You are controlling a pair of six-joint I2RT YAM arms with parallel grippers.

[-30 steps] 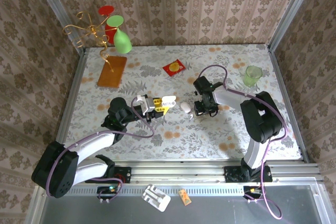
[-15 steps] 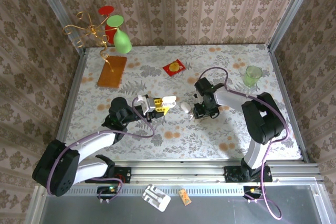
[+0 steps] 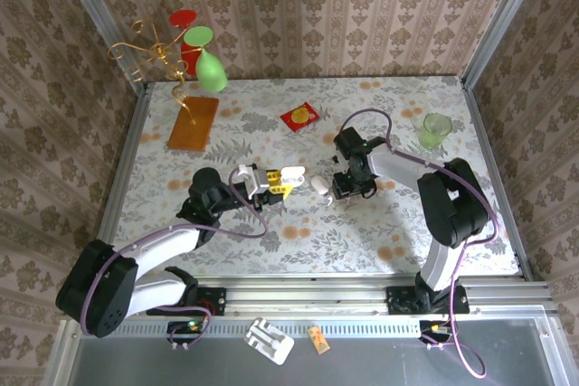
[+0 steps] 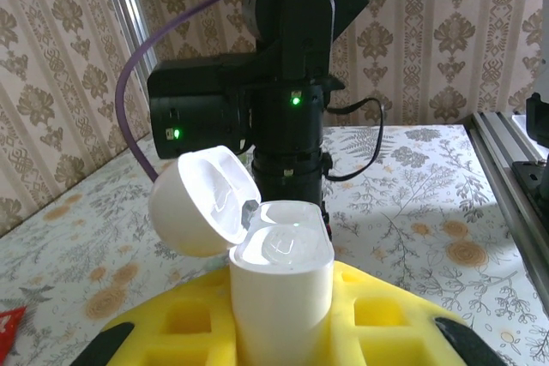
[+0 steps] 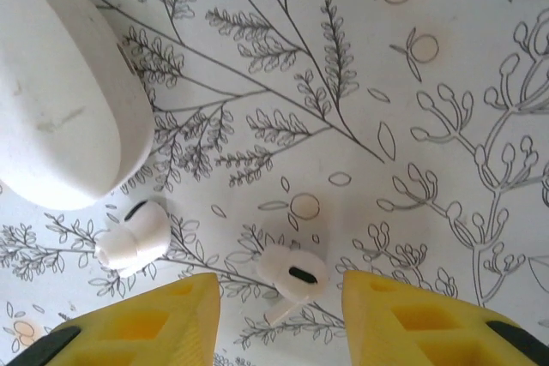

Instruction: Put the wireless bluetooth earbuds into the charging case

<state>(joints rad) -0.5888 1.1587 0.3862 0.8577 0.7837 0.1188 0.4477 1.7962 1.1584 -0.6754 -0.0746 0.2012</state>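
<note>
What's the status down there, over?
Left gripper shut on open charging case. Right gripper open over one earbud. Second earbud, closed white oval case beside it.

Right gripper (image 3: 344, 185) now slightly farther left.

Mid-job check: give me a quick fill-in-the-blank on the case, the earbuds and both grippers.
1. The left gripper holds the charging case with its lid ____.
2. ____ earbuds lie loose on the table beside a closed white oval case.
3. The right gripper is open, its fingers either side of one ____.
Missing words: open; two; earbud.
</note>
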